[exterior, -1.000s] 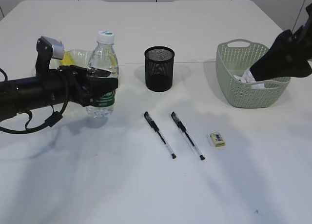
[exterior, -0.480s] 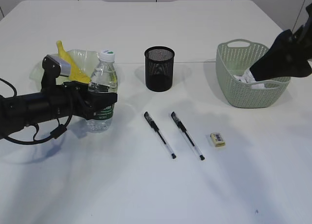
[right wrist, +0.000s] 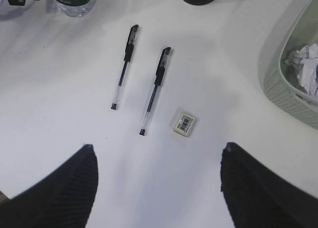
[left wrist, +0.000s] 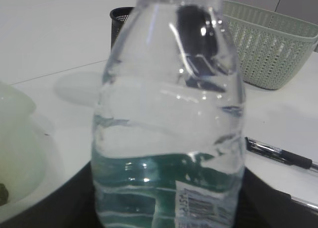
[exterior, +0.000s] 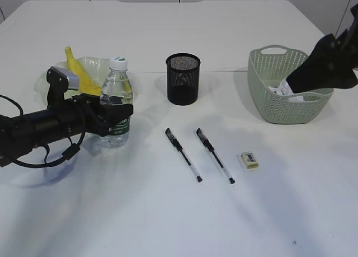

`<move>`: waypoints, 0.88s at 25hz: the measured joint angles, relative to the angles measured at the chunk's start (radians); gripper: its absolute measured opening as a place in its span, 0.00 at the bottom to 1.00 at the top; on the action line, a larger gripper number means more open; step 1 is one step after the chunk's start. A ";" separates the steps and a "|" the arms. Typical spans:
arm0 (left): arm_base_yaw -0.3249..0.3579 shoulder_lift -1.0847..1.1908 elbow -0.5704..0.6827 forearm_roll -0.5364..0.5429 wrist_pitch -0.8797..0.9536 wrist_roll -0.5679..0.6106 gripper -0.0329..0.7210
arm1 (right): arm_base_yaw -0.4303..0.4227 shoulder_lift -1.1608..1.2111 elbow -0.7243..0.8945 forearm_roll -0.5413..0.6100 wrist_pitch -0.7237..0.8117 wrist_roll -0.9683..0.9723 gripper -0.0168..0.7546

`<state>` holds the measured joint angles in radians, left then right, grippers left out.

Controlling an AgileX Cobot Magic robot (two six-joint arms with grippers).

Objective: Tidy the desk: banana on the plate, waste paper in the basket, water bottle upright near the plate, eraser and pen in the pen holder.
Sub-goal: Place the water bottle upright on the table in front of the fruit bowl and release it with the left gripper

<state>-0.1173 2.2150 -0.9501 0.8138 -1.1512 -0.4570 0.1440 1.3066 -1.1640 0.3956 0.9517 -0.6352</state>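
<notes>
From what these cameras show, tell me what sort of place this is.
Probably a desk or office-style workspace set up for a tidying task: a plain white table carrying a black mesh pen holder, two pens and an eraser, with crumpled paper in a green basket.

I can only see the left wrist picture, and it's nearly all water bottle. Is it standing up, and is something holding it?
Observer: Yes, the water bottle is upright, with the left claw closed around its green label.
Operator: What's the pale green thing at my left edge?
Observer: That's the plate. The banana lies on it, just behind the bottle.
Operator: Is anything in the basket? I only see its outside.
Observer: Crumpled white waste paper lies inside the basket.
</notes>
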 joint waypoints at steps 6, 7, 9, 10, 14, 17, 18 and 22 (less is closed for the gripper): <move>0.000 0.007 -0.002 -0.009 -0.013 0.003 0.58 | 0.000 0.000 0.000 0.000 0.000 0.000 0.76; 0.000 0.007 -0.002 -0.009 -0.013 0.004 0.58 | 0.000 0.000 0.000 0.000 0.000 0.000 0.76; 0.000 0.007 -0.002 -0.009 -0.013 0.004 0.60 | 0.000 0.000 0.000 0.000 0.000 0.000 0.76; 0.000 0.009 -0.002 -0.009 -0.013 0.004 0.61 | 0.000 0.000 0.000 0.000 0.000 0.000 0.76; 0.000 0.009 -0.002 -0.009 -0.013 0.005 0.64 | 0.000 0.000 0.000 0.000 0.000 0.000 0.76; 0.000 0.010 -0.003 -0.005 -0.013 0.007 0.66 | 0.000 0.000 0.000 0.000 0.000 0.000 0.76; 0.000 0.010 -0.003 -0.005 -0.013 0.007 0.67 | 0.000 0.000 0.000 0.000 0.000 0.000 0.76; 0.000 0.011 -0.003 0.008 -0.013 0.007 0.71 | 0.000 0.000 0.000 0.000 0.000 0.000 0.76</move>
<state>-0.1173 2.2262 -0.9532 0.8222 -1.1642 -0.4502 0.1440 1.3066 -1.1640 0.3956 0.9517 -0.6352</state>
